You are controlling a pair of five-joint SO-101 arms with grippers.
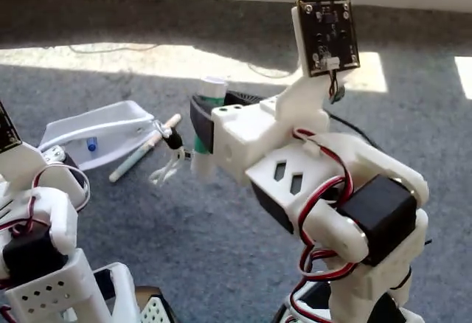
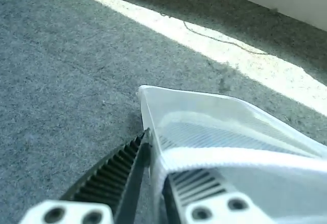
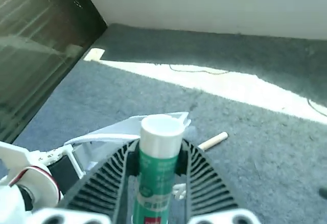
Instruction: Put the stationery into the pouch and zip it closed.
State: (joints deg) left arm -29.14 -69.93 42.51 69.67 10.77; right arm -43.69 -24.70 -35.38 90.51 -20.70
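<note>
R gripper (image 3: 158, 150) grips glue stick (image 3: 156, 183) w/ white cap. L gripper (image 2: 156, 157) pinches pouch (image 2: 230, 142) edge; pencil (image 1: 140, 153) lies beside pouch.

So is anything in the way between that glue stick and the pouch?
Nothing visible blocks it. The right claw holds the glue stick in the air; the left claw grips the pouch. A pen lies on the carpet beside the pouch, seemingly below the path.

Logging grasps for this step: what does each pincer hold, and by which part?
Right pincer clamps the green glue stick with white cap around its body below the cap. Left pincer pinches the translucent white pouch at its edge.
</note>
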